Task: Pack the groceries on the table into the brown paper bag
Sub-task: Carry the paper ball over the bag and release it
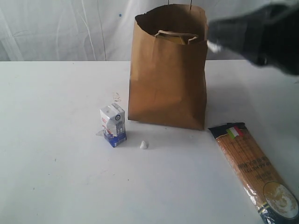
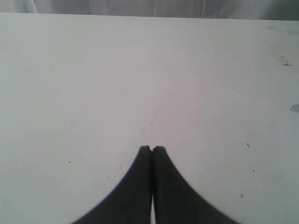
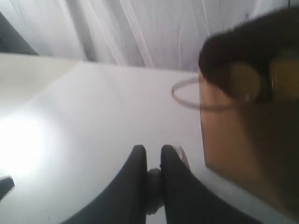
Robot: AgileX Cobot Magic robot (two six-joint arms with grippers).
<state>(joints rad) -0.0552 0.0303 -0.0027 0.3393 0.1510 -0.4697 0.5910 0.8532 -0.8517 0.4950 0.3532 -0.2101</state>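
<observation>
Beside the bag [image 1: 168, 79], right hand [image 3: 153, 151] narrowly parted, hold unclear; left hand [image 2: 151, 149] closed, empty.

The bag [image 1: 168, 74] is brown, the carton [image 1: 113, 125] white-blue.

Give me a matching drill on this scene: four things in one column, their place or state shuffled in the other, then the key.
1. brown paper bag
2. small white-blue carton
3. spaghetti packet
4. left pincer

A. lying flat, right of the bag in the exterior view
B. shut, empty, above the table
C. tallest thing, top open
D. small, standing left of the bag

Pairs: 1-C, 2-D, 3-A, 4-B
</observation>
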